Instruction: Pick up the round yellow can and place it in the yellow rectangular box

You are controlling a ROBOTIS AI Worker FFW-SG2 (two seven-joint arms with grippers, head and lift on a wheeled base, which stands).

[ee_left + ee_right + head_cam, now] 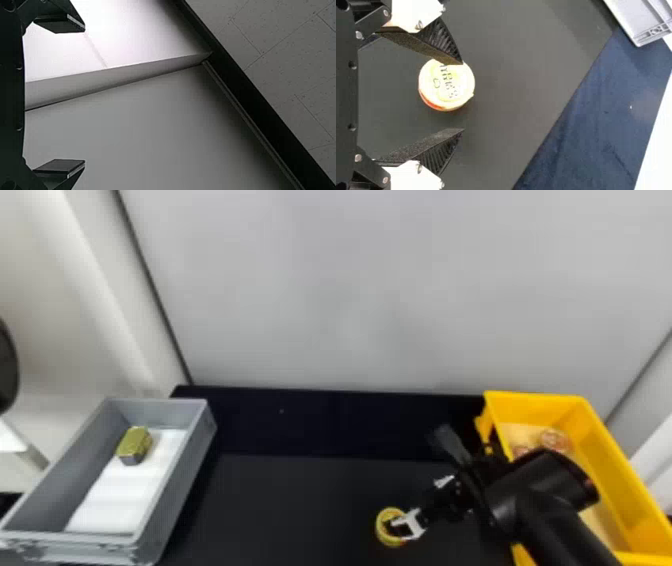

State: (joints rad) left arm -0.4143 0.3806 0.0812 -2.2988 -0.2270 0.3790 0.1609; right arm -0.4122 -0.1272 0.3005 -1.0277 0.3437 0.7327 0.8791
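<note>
Can (379,529) on your matte black table (290,510), nearer the yellow rectangular box (612,462) than the grey box (187,472) | your right gripper (412,506) over it, fingers wide apart, gripping nothing | your left gripper (84,95) spread, empty | pale wall (350,290) behind the table, speckled ceiling tiles (285,63) in left wrist view

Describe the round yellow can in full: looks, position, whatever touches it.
The round yellow can has a pale yellow circular face turned up, marked with dark print, and a reddish-orange patch along one edge; its material is unclear. It sits on the dark table, to the left of the yellow box. The right end effector is open around it; one fingertip overlaps its edge in the right wrist view, but whether they touch can't be told.
</note>
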